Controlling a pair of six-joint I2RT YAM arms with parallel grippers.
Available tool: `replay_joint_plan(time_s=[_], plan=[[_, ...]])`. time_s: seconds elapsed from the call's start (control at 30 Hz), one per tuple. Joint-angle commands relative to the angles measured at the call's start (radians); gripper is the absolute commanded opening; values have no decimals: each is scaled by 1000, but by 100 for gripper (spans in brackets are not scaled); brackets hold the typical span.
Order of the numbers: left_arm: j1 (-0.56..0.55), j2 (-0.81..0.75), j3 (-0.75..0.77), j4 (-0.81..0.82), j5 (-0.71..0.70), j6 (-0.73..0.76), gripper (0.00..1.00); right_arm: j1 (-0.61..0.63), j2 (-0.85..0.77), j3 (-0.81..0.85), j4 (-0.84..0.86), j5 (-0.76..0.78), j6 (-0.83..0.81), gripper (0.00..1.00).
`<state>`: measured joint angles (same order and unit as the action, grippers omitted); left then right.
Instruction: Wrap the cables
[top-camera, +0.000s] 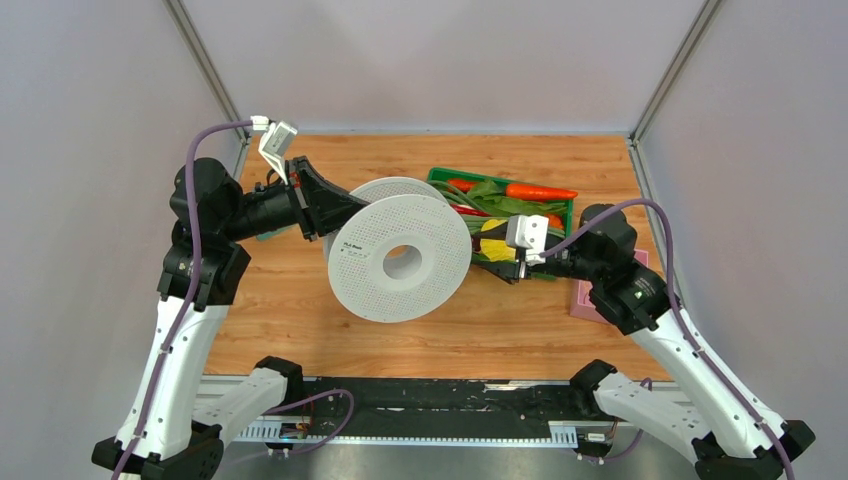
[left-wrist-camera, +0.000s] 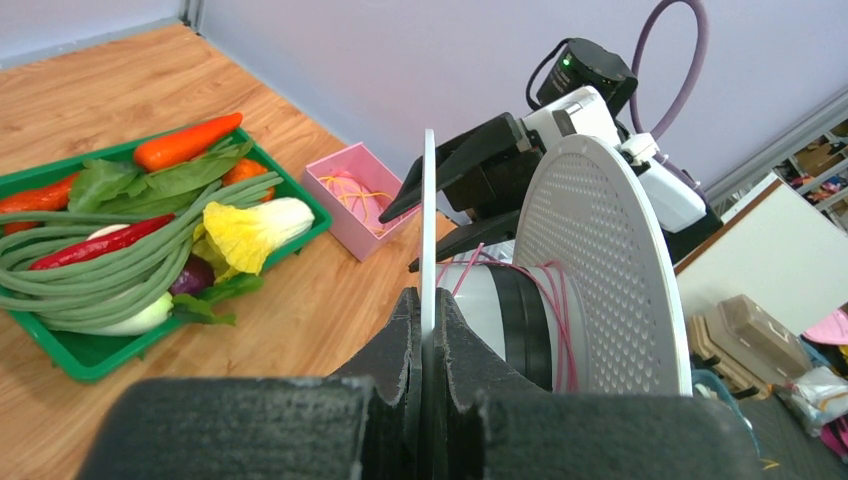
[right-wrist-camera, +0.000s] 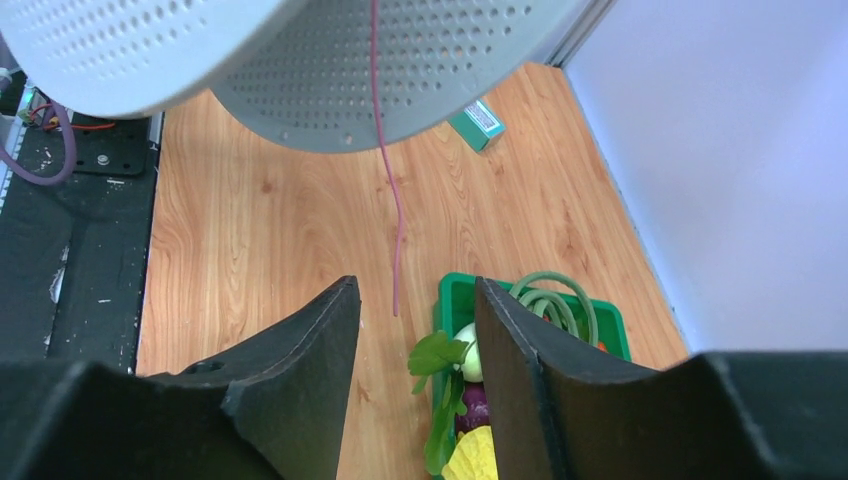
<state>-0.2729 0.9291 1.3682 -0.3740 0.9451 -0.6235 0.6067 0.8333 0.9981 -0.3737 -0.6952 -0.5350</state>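
Observation:
A large flat round light-grey spool (top-camera: 400, 258) with a centre hole is held tilted above the table. My left gripper (top-camera: 335, 212) is shut on the edge of one flange; the left wrist view shows the thin flange clamped between the fingers (left-wrist-camera: 428, 300). A thin pink cable (left-wrist-camera: 553, 300) is wound a few turns on the white hub. Its loose end (right-wrist-camera: 395, 200) hangs down from the spool (right-wrist-camera: 300, 60) in the right wrist view. My right gripper (top-camera: 500, 262) is open and empty at the spool's right side (right-wrist-camera: 415, 290), closing on the hanging end between its fingers.
A green tray (top-camera: 440, 177) of vegetables lies at the back right, just behind my right gripper; its rim shows in the left wrist view (left-wrist-camera: 90, 360). A pink box (left-wrist-camera: 350, 165) with loose strands stands by the right arm. A small teal box (right-wrist-camera: 478, 122) lies at the far left.

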Motion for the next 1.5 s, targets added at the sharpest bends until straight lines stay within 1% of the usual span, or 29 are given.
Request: replay_joint_plan(time_s=[0.0,0.1,0.27,0.33,0.37,0.43,0.5,0.63,0.7,0.77,0.8,0.93,1.03,1.07,1.17,1.27,1.37,1.47], plan=[[6,-13,20,73,6,-33,0,21,-13,48,26,-23,-39,50],[5,-15,12,83,-2,-38,0,28,-20,45,16,-20,-49,49],[5,-7,9,102,-6,-59,0,33,-14,42,2,-13,-54,40],[6,-7,9,104,-9,-67,0,33,-10,42,9,-7,-54,33],[5,-7,6,104,-14,-70,0,34,-8,42,13,-4,-53,28],[8,-15,-1,109,-34,-85,0,34,-7,37,38,13,-34,16],[8,-22,-18,127,-71,-120,0,36,-10,30,77,32,16,0],[17,-35,-53,176,-170,-221,0,48,-17,20,150,77,124,0],[21,-44,-64,190,-254,-283,0,59,-19,16,185,104,180,0],[21,-56,-67,189,-383,-336,0,79,-16,13,217,137,252,0],[21,-58,-60,172,-440,-356,0,91,-10,16,225,151,285,0],[21,-44,0,74,-593,-441,0,169,16,17,284,235,375,0],[21,-33,40,-47,-728,-511,0,240,53,31,364,371,415,0],[21,-33,40,-72,-764,-537,0,263,72,45,393,429,420,0],[23,-33,32,-117,-842,-603,0,321,157,95,455,534,428,0],[21,-35,5,-129,-907,-683,0,379,251,154,508,597,423,0],[21,-21,-4,-125,-911,-728,1,465,328,191,582,652,339,0],[23,-18,6,-140,-942,-731,2,542,383,220,631,765,229,0]])
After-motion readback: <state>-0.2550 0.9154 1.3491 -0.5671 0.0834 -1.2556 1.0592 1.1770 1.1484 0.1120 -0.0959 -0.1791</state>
